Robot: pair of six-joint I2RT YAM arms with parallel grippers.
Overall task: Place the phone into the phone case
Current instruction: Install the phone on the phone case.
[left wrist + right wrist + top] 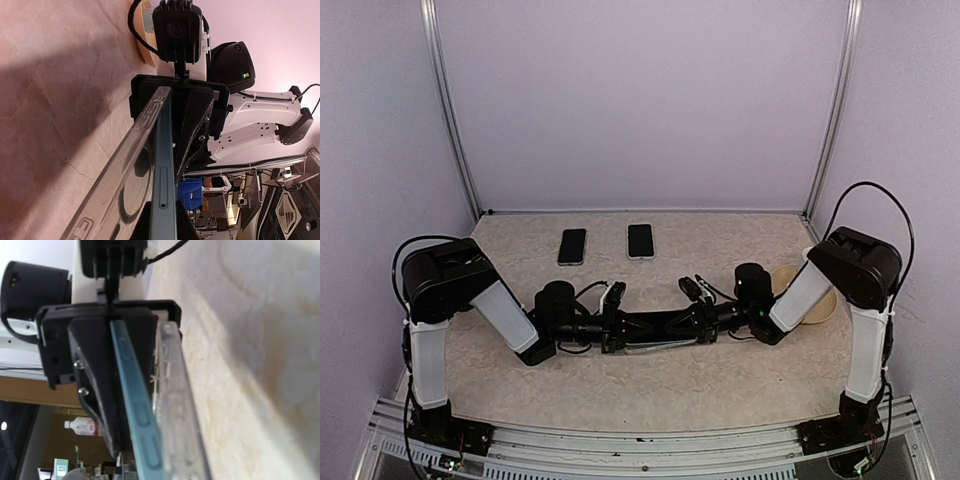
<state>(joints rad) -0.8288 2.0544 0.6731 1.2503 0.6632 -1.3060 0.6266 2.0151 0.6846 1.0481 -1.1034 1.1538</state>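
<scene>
Your left hand is clamped on the phone, holding it roughly flat above the table, midway between the two arms. From the left wrist you see the phone's thin blue-grey side with a small slot in it, running straight out from your fingers towards the right hand. The phone case lies along the phone's face on the table side. It is clear plastic with a raised rim, a ring mark in its back and moulded button bumps, and it sits close against the phone rather than snapped around it. Your right hand meets the phone's far end with one dark finger flat against the bare face. It has just closed. Further back, two spare phones lie flat, and a wooden dish sits behind your right arm.
</scene>
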